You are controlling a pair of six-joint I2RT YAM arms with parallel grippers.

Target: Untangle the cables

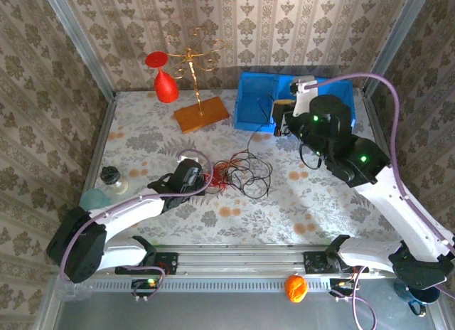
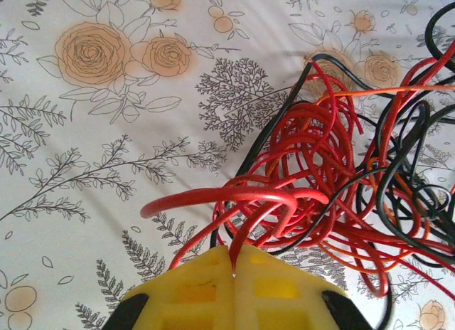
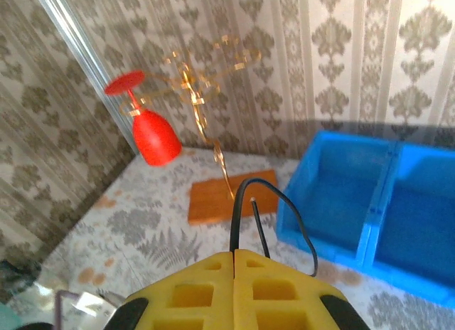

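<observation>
A fist-sized tangle of thin red and black cables (image 1: pixel 238 173) lies mid-table. My left gripper (image 1: pixel 205 179) sits at the tangle's left edge, and in the left wrist view its yellow jaws are shut on a red cable (image 2: pixel 245 234) that loops up out of the red and black cables (image 2: pixel 355 166). My right gripper (image 1: pixel 283 124) is raised near the blue bin, jaws shut on a black cable (image 3: pixel 242 202). That black cable (image 1: pixel 264 113) arches over the bin's front wall, and a thin strand runs from it down to the tangle.
A blue two-compartment bin (image 1: pixel 259 102) stands at the back right. At the back left a gold stand on a wooden base (image 1: pixel 201 115) holds a red glass (image 1: pixel 165 81). A small jar (image 1: pixel 112 178) and a teal object (image 1: pixel 92 199) sit at the left edge.
</observation>
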